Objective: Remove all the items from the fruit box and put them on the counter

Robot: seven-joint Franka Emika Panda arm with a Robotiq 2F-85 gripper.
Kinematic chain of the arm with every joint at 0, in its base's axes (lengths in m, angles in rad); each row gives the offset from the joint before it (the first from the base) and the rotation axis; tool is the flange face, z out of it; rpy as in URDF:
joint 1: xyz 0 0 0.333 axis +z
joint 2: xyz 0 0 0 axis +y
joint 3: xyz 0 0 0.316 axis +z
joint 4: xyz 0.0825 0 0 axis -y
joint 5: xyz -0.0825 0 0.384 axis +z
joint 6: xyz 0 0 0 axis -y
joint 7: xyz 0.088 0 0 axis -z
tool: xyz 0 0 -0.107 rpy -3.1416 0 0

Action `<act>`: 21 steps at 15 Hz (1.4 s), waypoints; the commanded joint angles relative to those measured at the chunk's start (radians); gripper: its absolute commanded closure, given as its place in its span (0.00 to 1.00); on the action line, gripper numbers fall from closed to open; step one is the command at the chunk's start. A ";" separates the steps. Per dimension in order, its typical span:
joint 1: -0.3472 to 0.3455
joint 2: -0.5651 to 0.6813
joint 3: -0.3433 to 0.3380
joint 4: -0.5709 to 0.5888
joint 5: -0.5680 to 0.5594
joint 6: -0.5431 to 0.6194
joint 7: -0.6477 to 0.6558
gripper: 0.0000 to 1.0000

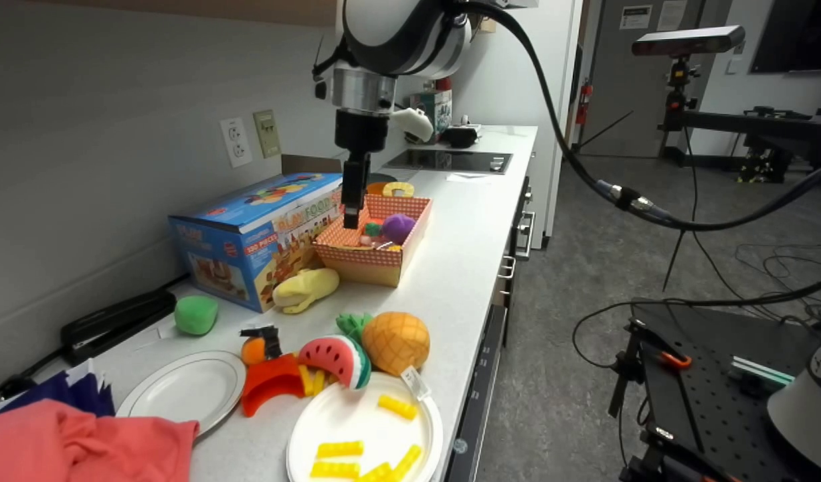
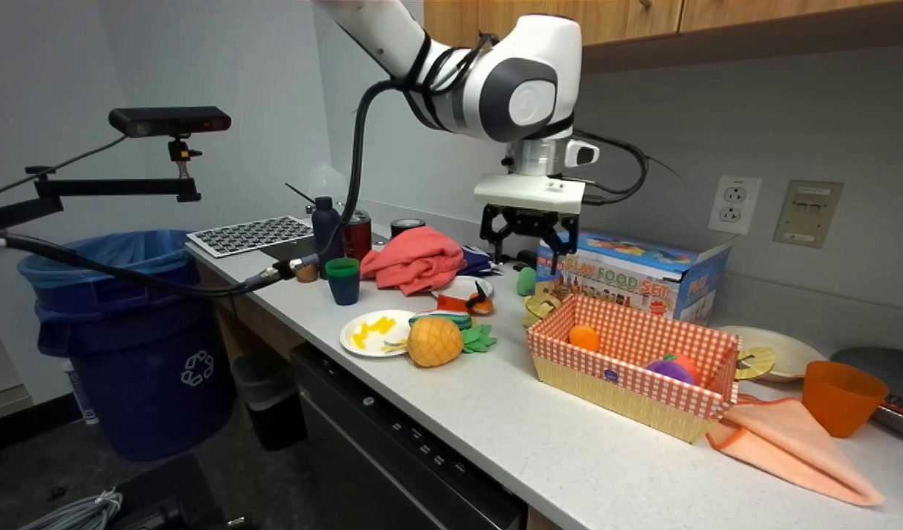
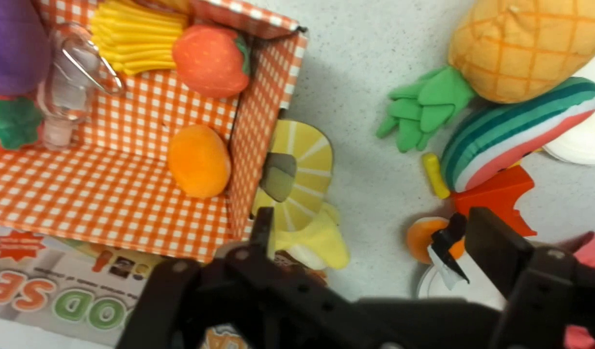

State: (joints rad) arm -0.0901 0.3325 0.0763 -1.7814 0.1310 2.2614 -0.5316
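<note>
On the left of the wrist view, the fruit box [image 3: 268, 82] rests on the counter [image 3: 370, 208], its inside checked orange and white. In it, from the left, lie a purple toy [image 3: 15, 46], a red toy with a green leaf top [image 3: 15, 123] just beside it, a clear piece with a metal loop [image 3: 74, 80] too unclear to name, a bundle of yellow fries [image 3: 135, 39], a strawberry [image 3: 210, 60] next to the fries, and an orange fruit [image 3: 199, 162] close to the end wall. Along the box's long side stands the play food carton [image 3: 69, 286], as both exterior views show too.

Just past the end wall, a yellow ring slice [image 3: 312, 169] overlaps a pale yellow banana toy [image 3: 324, 240] in this view; both are outside the box.

Next come the jaws. They are released, the 2 sides standing well apart, and in both exterior views they point down from above the counter, near the box's end. Seen between them, but lying lower on the counter, are a small yellow stick [image 3: 435, 175] and an orange ball [image 3: 418, 240] with a black strip [image 3: 445, 240] across it. The ball sits near the rim of a white plate [image 3: 476, 288].

Further right, a red fry holder [image 3: 501, 196] has a watermelon slice [image 3: 513, 138] against it, and the pineapple [image 3: 530, 48] is next to the slice, its green leaves turned toward the box. At the right edge show a coral cloth [image 3: 588, 249] and, above it, a further white plate [image 3: 579, 143].
</note>
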 commanded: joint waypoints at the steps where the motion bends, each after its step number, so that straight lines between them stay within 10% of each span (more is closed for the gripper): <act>1: -0.018 0.074 -0.021 0.082 -0.007 -0.033 0.021 0.00; 21: -0.085 0.395 -0.068 0.435 -0.016 -0.095 0.174 0.00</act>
State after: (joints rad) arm -0.1693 0.6727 0.0078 -1.4160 0.1296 2.1736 -0.3981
